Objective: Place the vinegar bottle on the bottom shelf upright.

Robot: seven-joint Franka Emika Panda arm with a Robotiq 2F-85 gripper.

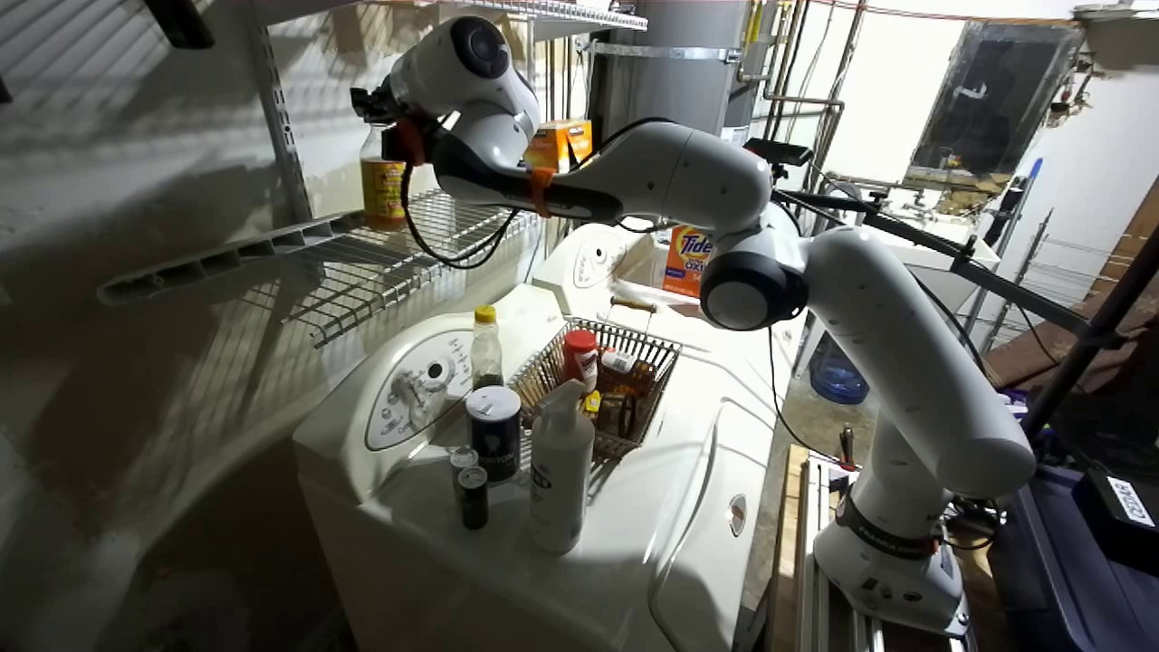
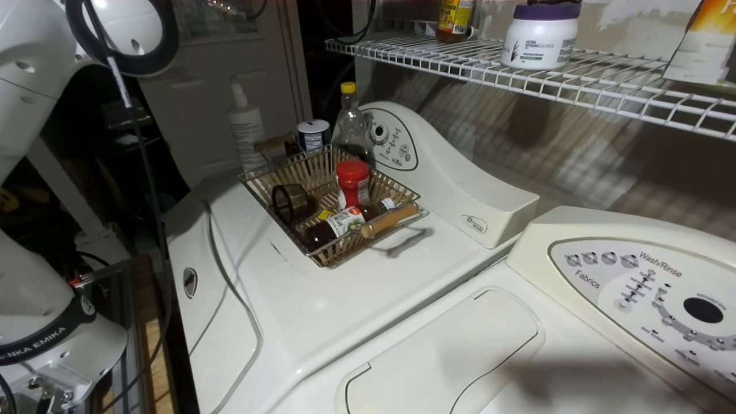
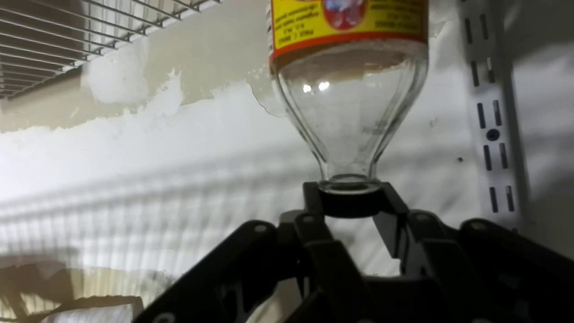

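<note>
The vinegar bottle has amber liquid and a yellow label. It stands upright at the level of the bottom shelf, near its end. In an exterior view only the lower part of the bottle shows, its base at the wires of the shelf; I cannot tell if it rests fully there. My gripper is at the bottle's top. In the upside-down wrist view my gripper is shut around the dark cap, with the bottle extending away; its base is out of frame. Wires of the shelf show too.
A white jar with purple lid and an orange box stand farther along the shelf. An upper shelf is above. A wall bracket is beside the bottle. A basket and several bottles stand on the machine below.
</note>
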